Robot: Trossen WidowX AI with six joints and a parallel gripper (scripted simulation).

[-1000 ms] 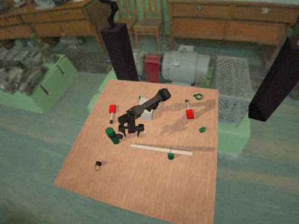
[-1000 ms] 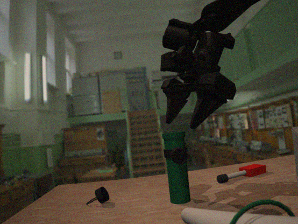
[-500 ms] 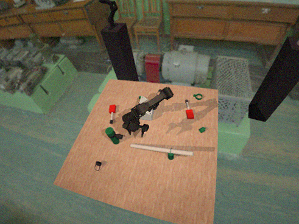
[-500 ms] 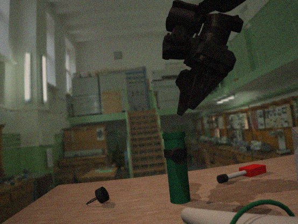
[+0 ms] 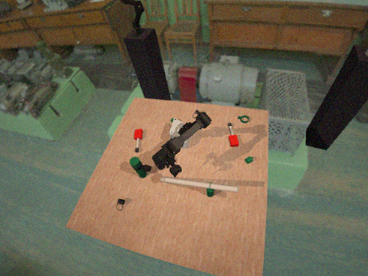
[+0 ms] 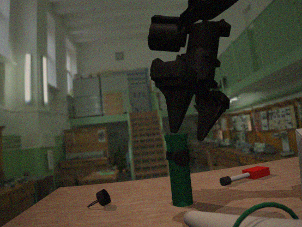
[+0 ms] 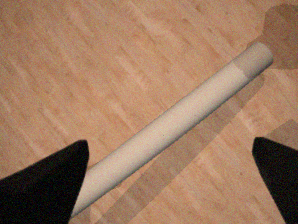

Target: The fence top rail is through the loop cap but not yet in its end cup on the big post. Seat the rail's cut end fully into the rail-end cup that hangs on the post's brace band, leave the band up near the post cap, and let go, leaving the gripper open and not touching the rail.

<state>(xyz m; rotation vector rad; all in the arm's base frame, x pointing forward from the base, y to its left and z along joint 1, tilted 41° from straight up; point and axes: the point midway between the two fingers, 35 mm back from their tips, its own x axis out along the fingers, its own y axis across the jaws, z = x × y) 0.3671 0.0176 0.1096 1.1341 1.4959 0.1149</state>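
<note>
The black two-fingered end effector (image 5: 167, 171) (image 6: 188, 136) (image 7: 171, 147) is spread wide with nothing between its fingers, above the counter (image 5: 172, 223) (image 6: 142, 191) (image 7: 125, 60). The long white cylindrical rail (image 5: 198, 184) (image 6: 212, 218) (image 7: 170, 127) passes through a green loop (image 5: 210, 185) (image 6: 268, 204), its near end apart from the black cup (image 5: 146, 168) (image 6: 183, 158) on the upright green cylindrical post (image 5: 136, 163) (image 6: 181, 180).
</note>
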